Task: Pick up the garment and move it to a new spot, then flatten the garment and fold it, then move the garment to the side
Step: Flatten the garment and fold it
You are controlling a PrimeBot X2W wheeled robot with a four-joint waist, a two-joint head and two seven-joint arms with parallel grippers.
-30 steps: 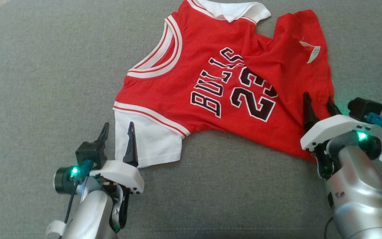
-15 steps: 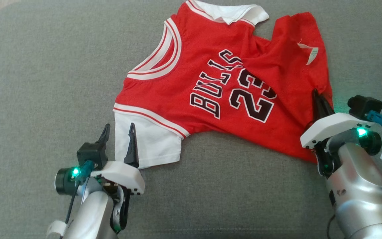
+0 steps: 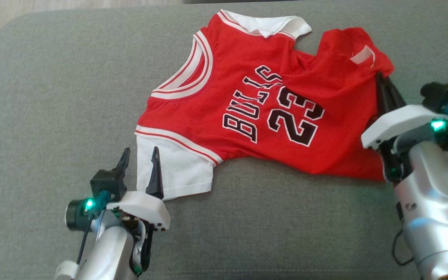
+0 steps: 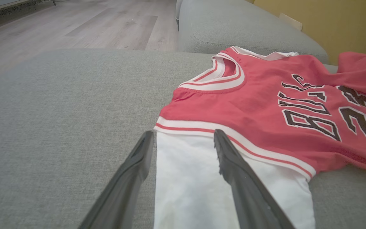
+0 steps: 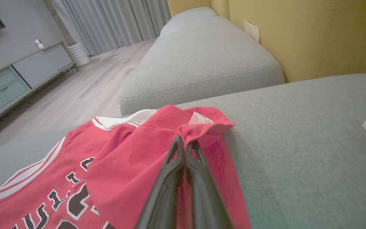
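Gripping: right tool (image 3: 381, 77) clamped onto garment (image 3: 247, 101) at its right hem.
Left tool (image 3: 140, 149): spread wide, empty, straddling white sleeve (image 3: 181, 171) edge.
Axis: garment lay crosswise between tools.

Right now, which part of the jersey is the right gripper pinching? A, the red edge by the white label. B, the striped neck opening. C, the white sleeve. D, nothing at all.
A: the right gripper has its two fingers pressed together on a raised fold of the red jersey, just below the white label.
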